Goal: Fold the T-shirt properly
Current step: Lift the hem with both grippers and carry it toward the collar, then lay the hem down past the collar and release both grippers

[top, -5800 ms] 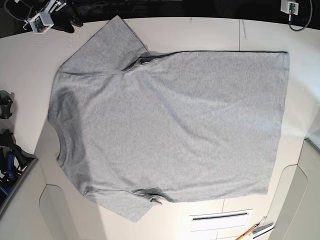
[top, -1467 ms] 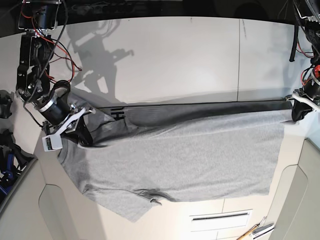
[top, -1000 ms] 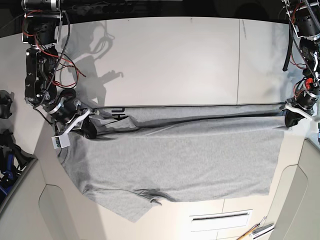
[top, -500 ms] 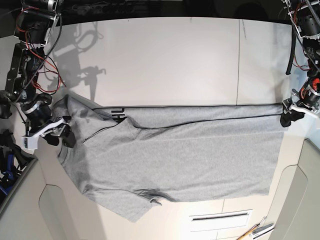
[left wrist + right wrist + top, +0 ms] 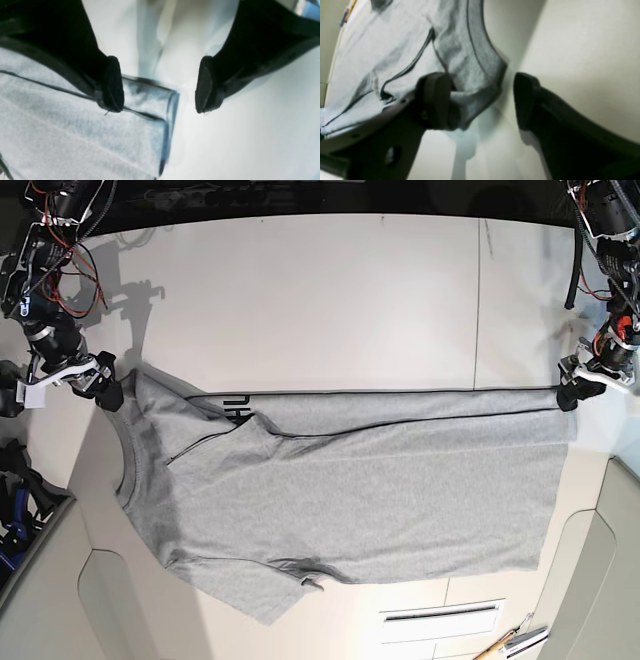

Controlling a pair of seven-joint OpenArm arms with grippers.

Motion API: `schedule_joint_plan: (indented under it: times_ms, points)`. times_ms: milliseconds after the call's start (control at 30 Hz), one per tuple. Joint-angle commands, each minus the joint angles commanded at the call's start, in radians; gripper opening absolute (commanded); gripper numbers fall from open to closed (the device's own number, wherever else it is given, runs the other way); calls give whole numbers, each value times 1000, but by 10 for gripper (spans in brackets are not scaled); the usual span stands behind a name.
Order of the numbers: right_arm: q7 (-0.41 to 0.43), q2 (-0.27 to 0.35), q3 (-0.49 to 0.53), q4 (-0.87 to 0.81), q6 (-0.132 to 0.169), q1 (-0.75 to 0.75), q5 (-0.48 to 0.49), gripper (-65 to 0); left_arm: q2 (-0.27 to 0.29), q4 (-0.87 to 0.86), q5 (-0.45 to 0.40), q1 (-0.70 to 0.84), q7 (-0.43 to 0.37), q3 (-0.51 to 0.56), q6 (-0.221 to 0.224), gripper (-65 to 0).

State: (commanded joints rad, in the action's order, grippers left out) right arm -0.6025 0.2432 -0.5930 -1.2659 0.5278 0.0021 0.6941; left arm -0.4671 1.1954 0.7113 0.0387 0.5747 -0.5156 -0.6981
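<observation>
Base view: T-shirt (image 5: 340, 480) half-folded on table (image 5: 330, 290).

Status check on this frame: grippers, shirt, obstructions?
Left gripper open at hem corner. Right gripper open beside shoulder. T-shirt flat, far edge folded over. Nothing in the way.

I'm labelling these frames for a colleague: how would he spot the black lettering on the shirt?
Find the grey T-shirt spread across the white table. Along its far folded edge, near the collar end, sits the black lettering, the only print on otherwise plain fabric.
</observation>
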Motion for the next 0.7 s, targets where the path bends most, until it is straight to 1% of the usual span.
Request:
schedule_joint_plan:
  times_ms: [67,133,200,267,300,333,367,467,500,533,567,633,667,700]
  points:
    - [4,-6,8,18,0,3,14,-260,25,0,-7,0,-5,0,30,-175]
    - [5,-20,31,20,0,3,13,-260,47,0,-33,0,-31,0,29,-175]
    - [26,-35,64,20,0,3,13,-260,56,0,-47,-3,-36,2,31,-175]
    - [40,-51,96,20,0,6,11,-260,60,0,-47,-5,-36,13,46,-175]
    - [52,-58,112,20,0,9,6,-260,61,0,-47,-5,-36,20,71,-175]
    - [65,-64,125,20,0,9,-1,-260,63,0,-47,-5,-38,28,109,-176]
    - [82,-67,136,20,-1,9,-7,-260,66,0,-48,-5,-41,35,133,-176]
    - [102,-81,140,20,-1,18,-39,-260,74,0,-62,-5,-48,40,137,-179]
    - [103,-82,140,20,-1,20,-43,-264,73,0,-61,-5,-48,40,137,-198]
    - [111,-83,139,20,-2,23,-44,-290,73,0,-62,-6,-48,40,137,-238]
    - [120,-83,139,20,-1,25,-44,-342,73,0,-61,-6,-48,40,137,-300]
    - [136,-83,139,20,0,25,-45,-492,73,0,-61,-5,-55,40,133,-461]
    - [136,-83,139,20,0,26,-44,-573,73,0,-61,-6,-56,40,124,-522]
    - [136,-83,139,20,0,26,-44,-648,73,0,-61,-7,-63,40,103,-570]
